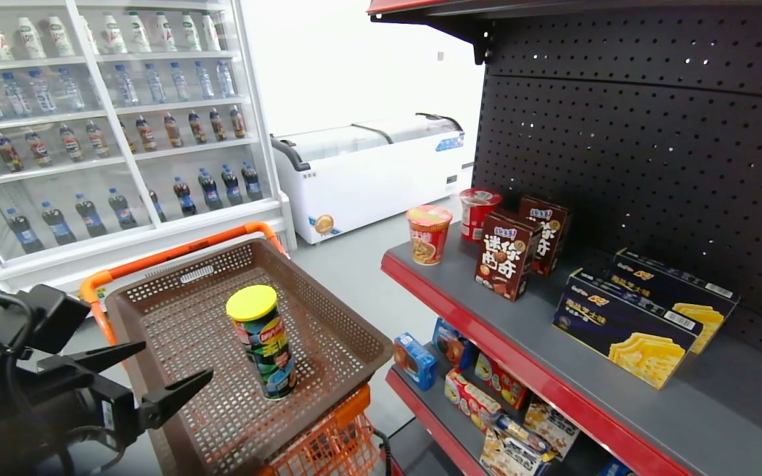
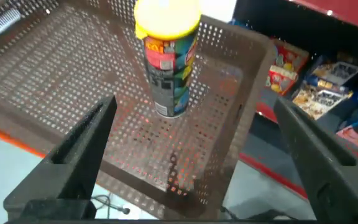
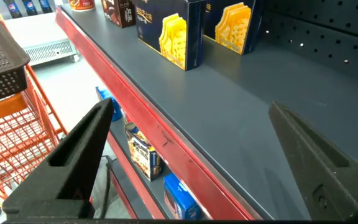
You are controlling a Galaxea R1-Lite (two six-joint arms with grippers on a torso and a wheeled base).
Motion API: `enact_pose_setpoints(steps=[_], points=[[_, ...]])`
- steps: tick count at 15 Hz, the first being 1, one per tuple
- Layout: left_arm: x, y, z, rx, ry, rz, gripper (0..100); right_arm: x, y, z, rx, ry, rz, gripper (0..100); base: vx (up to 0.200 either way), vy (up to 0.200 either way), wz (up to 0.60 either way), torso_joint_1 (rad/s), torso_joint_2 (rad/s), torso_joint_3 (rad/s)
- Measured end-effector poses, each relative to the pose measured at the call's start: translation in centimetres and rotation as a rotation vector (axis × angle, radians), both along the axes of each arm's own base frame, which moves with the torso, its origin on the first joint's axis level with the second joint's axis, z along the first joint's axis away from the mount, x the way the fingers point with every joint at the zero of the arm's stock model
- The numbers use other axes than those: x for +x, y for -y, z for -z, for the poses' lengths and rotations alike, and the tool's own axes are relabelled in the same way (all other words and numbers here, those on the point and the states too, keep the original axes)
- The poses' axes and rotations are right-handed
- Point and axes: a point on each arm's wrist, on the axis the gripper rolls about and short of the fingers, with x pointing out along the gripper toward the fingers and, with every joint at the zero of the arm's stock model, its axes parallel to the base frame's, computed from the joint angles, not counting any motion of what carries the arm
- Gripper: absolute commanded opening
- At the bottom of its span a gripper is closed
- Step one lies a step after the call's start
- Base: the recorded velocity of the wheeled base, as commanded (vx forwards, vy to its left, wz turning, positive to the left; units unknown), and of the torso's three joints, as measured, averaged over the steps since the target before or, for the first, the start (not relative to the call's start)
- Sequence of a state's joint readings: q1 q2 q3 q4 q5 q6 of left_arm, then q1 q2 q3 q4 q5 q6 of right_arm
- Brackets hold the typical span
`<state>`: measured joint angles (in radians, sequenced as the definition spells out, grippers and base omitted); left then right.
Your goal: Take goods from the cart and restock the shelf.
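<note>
The tall cylindrical can with a yellow plastic lid [image 1: 262,340] stands upright in the brown perforated plastic basket [image 1: 182,317] on top of the orange wire cart [image 1: 328,449], to the left of the shelf. The left gripper [image 1: 179,359] is wide open and empty at the near left rim of the basket. The right gripper [image 3: 191,118] is also open and empty, above the bare grey shelf board with a red edge [image 1: 718,410]. The dark blue cracker boxes [image 1: 626,327] stand farther along it.

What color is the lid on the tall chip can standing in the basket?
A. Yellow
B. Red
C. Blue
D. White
A. The chip can standing upright in the brown basket has a yellow lid, which the left wrist view also shows.
</note>
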<state>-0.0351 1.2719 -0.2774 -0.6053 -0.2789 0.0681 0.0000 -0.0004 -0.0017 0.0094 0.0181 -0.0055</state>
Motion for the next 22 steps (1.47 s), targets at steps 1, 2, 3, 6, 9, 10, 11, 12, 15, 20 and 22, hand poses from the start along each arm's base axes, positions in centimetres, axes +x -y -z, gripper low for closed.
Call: enact_pose_setpoints(steps=[1, 2, 3, 6, 9, 10, 11, 12, 15, 20, 22], points=[[0.6, 0.1, 0.9, 0.001, -0.025, 0.003, 100, 0.0, 0.0, 0.0, 0.0, 0.0, 0.0, 100, 0.0, 0.0, 0.0, 0.0, 0.0, 0.0], [1.2, 0.1, 1.7, 0.001, -0.047, 0.003, 100, 0.0, 0.0, 0.0, 0.0, 0.0, 0.0, 100, 0.0, 0.0, 0.0, 0.0, 0.0, 0.0], [1.9, 0.1, 2.5, 0.001, -0.061, 0.003, 100, 0.0, 0.0, 0.0, 0.0, 0.0, 0.0, 100, 0.0, 0.0, 0.0, 0.0, 0.0, 0.0], [4.2, 0.2, 4.5, -0.002, -0.08, 0.001, 100, 0.0, 0.0, 0.0, 0.0, 0.0, 0.0, 100, 0.0, 0.0, 0.0, 0.0, 0.0, 0.0], [6.7, 0.3, 6.2, -0.004, -0.096, 0.003, 100, 0.0, 0.0, 0.0, 0.0, 0.0, 0.0, 100, 0.0, 0.0, 0.0, 0.0, 0.0, 0.0], [7.8, 0.3, 6.7, -0.004, -0.103, 0.004, 100, 0.0, 0.0, 0.0, 0.0, 0.0, 0.0, 100, 0.0, 0.0, 0.0, 0.0, 0.0, 0.0], [8.8, 0.4, 7.1, -0.004, -0.104, 0.004, 100, 0.0, 0.0, 0.0, 0.0, 0.0, 0.0, 100, 0.0, 0.0, 0.0, 0.0, 0.0, 0.0], [9.9, 0.4, 7.5, -0.003, -0.105, 0.005, 100, 0.0, 0.0, 0.0, 0.0, 0.0, 0.0, 100, 0.0, 0.0, 0.0, 0.0, 0.0, 0.0], [13.0, 0.8, 8.5, -0.013, -0.078, 0.041, 100, 0.0, 0.0, 0.0, 0.0, 0.0, 0.0, 100, 0.0, 0.0, 0.0, 0.0, 0.0, 0.0], [14.6, 2.2, 10.5, -0.031, -0.088, 0.132, 100, 0.0, 0.0, 0.0, 0.0, 0.0, 0.0, 100, 0.0, 0.0, 0.0, 0.0, 0.0, 0.0], [15.4, 2.6, 11.2, -0.027, -0.089, 0.146, 100, 0.0, 0.0, 0.0, 0.0, 0.0, 0.0, 100, 0.0, 0.0, 0.0, 0.0, 0.0, 0.0]])
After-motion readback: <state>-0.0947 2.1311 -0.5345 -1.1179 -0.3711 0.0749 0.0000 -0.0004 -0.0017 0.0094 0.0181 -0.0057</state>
